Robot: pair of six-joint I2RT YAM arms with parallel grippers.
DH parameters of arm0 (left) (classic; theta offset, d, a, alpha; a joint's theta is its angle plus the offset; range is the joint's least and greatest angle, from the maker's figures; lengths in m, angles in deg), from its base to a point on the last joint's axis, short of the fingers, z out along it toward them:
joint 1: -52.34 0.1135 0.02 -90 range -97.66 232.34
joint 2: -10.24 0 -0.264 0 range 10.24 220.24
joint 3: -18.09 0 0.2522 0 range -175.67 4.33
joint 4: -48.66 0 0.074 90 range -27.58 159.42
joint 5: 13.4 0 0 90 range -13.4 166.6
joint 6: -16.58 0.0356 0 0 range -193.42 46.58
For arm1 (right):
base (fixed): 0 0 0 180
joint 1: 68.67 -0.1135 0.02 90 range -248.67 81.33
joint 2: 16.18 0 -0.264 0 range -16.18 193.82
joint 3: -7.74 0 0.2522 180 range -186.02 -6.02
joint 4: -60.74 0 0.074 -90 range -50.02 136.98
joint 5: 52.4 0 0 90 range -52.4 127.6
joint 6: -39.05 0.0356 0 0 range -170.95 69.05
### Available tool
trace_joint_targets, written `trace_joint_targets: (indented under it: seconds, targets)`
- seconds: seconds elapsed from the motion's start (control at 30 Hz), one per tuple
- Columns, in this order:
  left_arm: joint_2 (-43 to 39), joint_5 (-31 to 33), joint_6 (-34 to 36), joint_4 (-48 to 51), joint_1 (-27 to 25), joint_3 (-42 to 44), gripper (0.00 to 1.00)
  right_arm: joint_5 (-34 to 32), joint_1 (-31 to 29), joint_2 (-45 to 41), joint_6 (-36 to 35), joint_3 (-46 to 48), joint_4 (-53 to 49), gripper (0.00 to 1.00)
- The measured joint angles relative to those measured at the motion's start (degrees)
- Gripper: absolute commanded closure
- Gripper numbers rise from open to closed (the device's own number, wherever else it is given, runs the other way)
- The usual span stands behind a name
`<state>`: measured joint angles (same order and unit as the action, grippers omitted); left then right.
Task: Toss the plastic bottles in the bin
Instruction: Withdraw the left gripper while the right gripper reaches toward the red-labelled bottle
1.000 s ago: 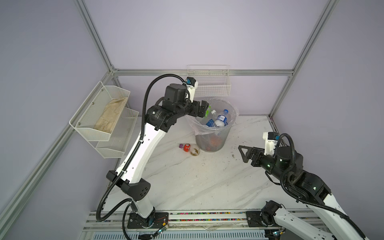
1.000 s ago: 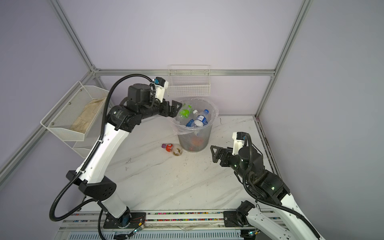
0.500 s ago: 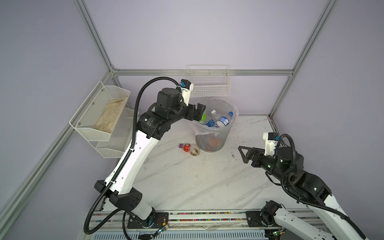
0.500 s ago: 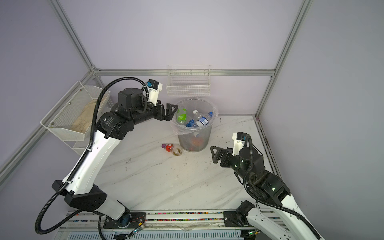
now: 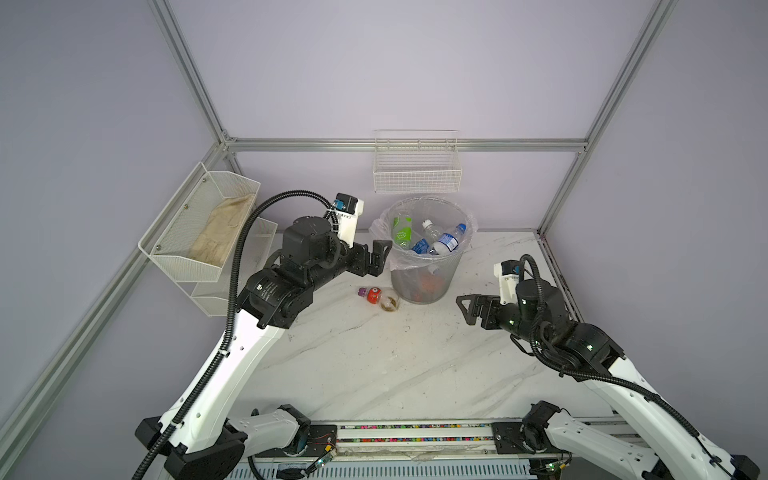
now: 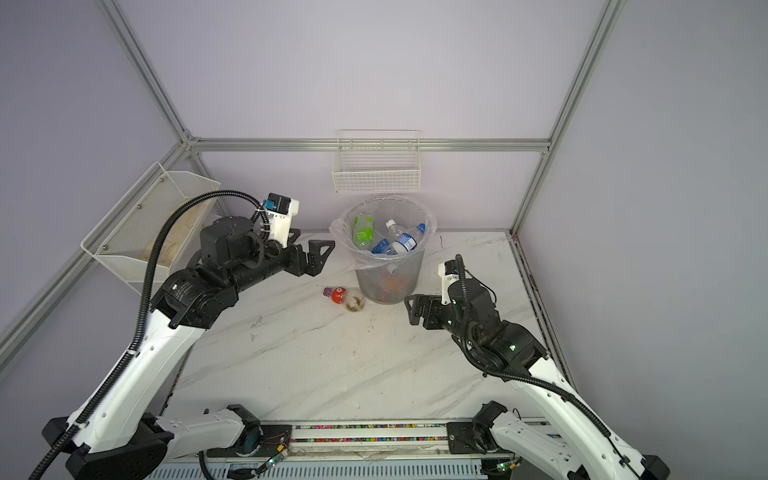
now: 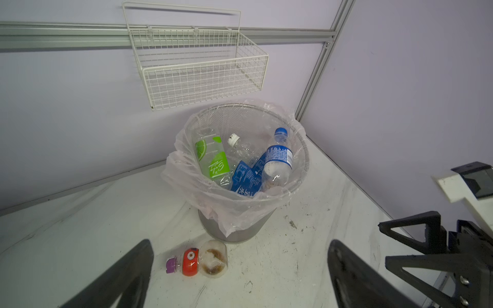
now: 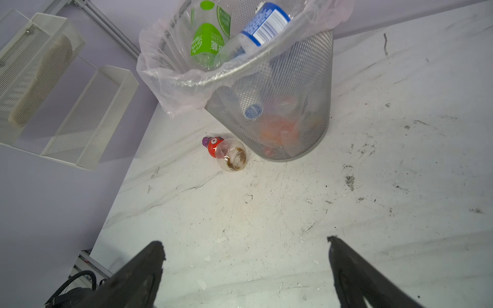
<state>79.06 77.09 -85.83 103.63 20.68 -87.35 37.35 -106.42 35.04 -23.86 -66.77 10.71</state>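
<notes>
Both grippers empty, one bottle lying outside the bin

The left gripper (image 5: 379, 257) hangs just beside the bin (image 5: 446, 276), up near its rim, jaws spread wide with nothing between them. The right gripper (image 5: 468, 309) hovers well above the marble table (image 5: 353, 365) on the bin's other side, equally wide and empty. Inside the clear liner (image 5: 380, 226) lie a green-labelled bottle (image 5: 402, 232), a blue-labelled bottle (image 5: 446, 241) and more underneath, blurred through the mesh. A small bottle (image 5: 376, 296) with a red label and purple cap lies on its side just beside the bin's foot.
</notes>
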Motion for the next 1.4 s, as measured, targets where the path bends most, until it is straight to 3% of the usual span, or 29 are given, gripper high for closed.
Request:
trace_joint_targets:
  seconds: [0.37, 0.63, 0.87, 1.1, 1.4]
  targets:
    - [-13.14, 3.43, -5.44, -1.36, 0.0, 20.46, 0.0, 2.43, -1.51, 3.52, -0.37, 3.32, 0.57, 0.02]
    - [-25.51, 5.77, -11.52, -2.21, 0.02, 32.87, 0.0, -2.64, -13.62, 10.32, 0.74, 1.79, 1.14, 0.02]
    - [-34.42, 8.0, -16.44, 1.6, 0.02, 39.3, 0.0, -8.31, -24.33, 23.98, -0.57, -7.06, 1.33, 0.02]
    - [-42.4, 10.45, -18.51, 6.62, 0.02, 40.06, 0.0, -10.69, -25.27, 36.87, -6.97, -19.23, -0.02, 0.02]
    - [-46.4, 12.15, -18.69, 12.02, 0.02, 40.3, 0.0, -12.72, -25.27, 55.06, -15.82, -36.15, -2.64, 0.02]
